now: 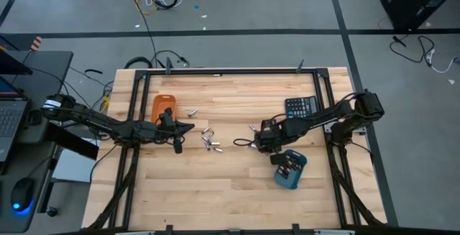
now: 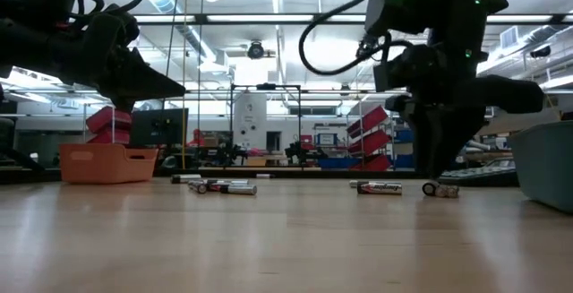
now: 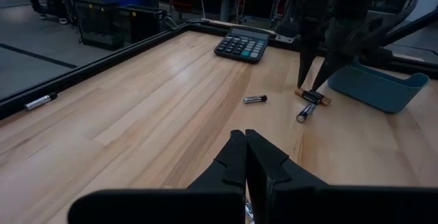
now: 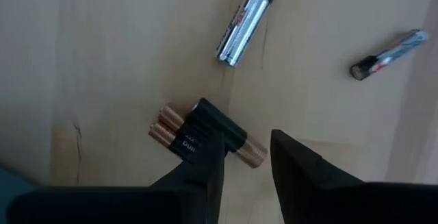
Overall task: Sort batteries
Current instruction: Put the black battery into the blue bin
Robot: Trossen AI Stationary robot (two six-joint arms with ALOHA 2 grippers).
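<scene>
Wooden worktable [image 1: 237, 192] framed in black rail — trays and a calculator on top

An orange tray [image 1: 163, 107] sits at one side, a blue tray [image 1: 290, 170] and a black calculator [image 1: 300, 108] at the other — a laptop [image 1: 8, 109] and mouse [image 1: 23, 190] rest on a desk alongside.

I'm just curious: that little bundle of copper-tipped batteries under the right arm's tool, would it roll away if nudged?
Probably not: the bundle lies flat, its cells side by side, each in its own dark wrap. It is likely heavy for its size. The loose single battery nearby is round, so it would roll more readily.
</scene>
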